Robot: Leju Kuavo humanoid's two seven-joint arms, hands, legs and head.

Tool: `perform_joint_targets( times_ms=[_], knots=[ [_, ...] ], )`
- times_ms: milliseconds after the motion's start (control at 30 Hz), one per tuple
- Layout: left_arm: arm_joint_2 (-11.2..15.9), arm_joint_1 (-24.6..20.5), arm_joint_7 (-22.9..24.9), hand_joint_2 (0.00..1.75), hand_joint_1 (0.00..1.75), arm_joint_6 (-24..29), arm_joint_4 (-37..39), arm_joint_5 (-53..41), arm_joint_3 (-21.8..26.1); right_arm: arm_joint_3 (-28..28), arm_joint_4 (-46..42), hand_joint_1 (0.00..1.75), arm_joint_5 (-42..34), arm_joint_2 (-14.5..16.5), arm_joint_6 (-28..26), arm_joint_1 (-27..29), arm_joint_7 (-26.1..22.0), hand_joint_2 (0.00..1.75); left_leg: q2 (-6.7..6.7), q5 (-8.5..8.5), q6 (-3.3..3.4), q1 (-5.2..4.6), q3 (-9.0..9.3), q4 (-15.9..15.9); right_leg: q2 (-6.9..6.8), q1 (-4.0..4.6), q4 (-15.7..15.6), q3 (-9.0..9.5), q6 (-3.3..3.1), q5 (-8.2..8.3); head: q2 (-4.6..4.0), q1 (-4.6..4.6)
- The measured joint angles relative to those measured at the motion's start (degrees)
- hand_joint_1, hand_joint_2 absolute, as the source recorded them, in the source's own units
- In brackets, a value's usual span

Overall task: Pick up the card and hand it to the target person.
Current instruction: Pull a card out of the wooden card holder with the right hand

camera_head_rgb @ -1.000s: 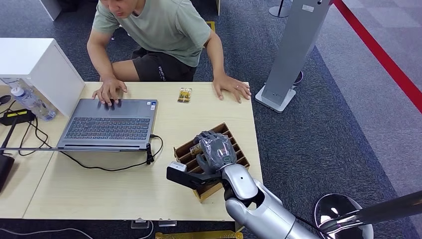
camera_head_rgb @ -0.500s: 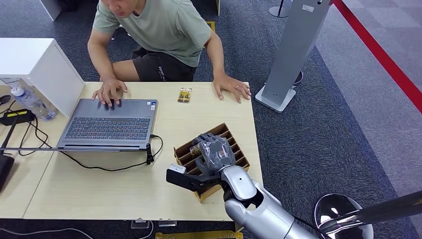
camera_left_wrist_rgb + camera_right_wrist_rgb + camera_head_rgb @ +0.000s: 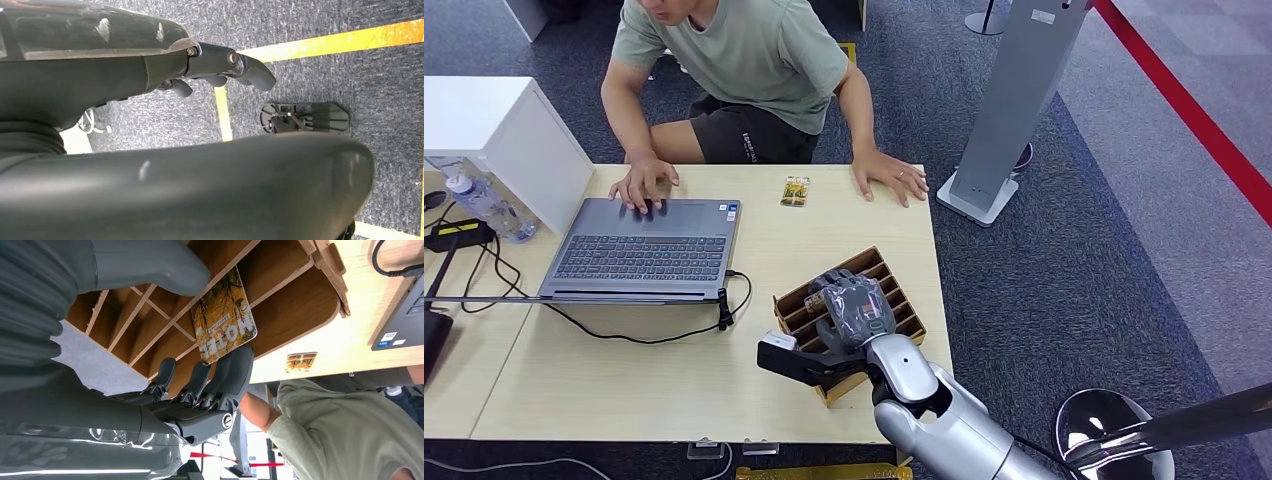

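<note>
— What colours are the card (image 3: 224, 316) and rack (image 3: 888, 290)?
— The card is yellow-orange with a leafy pattern and white letters; the rack is brown wood.
— And the rest?
— Pale wood desk (image 3: 674, 385), grey robot hand (image 3: 854, 305), grey laptop (image 3: 646, 250), sage-green shirt (image 3: 754, 50).

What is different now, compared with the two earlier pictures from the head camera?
The right hand has settled slightly lower and nearer the robot over the wooden card rack. Its thumb and fingers are now open around the hotel card, which still stands in its slot. The person's hands, the laptop and the second card on the table have not moved.
</note>
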Motion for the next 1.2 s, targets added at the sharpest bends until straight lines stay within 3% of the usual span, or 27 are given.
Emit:
perform_joint_targets(
  times_ms=[867,1033,1200],
  knots=[
    [0.0,0.0,0.1,0.0,0.0,0.0,0.0,0.3,0.0,0.7,1.3,0.85,-1.1,0.3,-0.2,-0.3,-0.5,1.75,0.0,0.0,0.0,0.0,0.0,0.0,0.0,0.0,0.0,0.0,0.0,0.0,0.0,0.01],
    [0.0,0.0,0.1,0.0,0.0,0.0,0.0,0.3,0.0,0.7,1.3,1.0,-1.2,0.3,-0.5,-0.3,-0.5,1.75,0.0,0.0,0.0,0.0,0.0,0.0,0.0,0.0,0.0,0.0,0.0,0.0,0.0,0.01],
    [0.0,0.0,0.2,0.0,0.0,0.0,0.0,0.3,0.0,0.7,1.3,1.32,-1.3,0.3,-0.8,-0.3,-0.5,1.75,0.0,0.0,0.0,0.0,0.01,0.0,0.0,0.0,0.0,0.0,0.0,0.0,0.0,0.0]
  ],
)
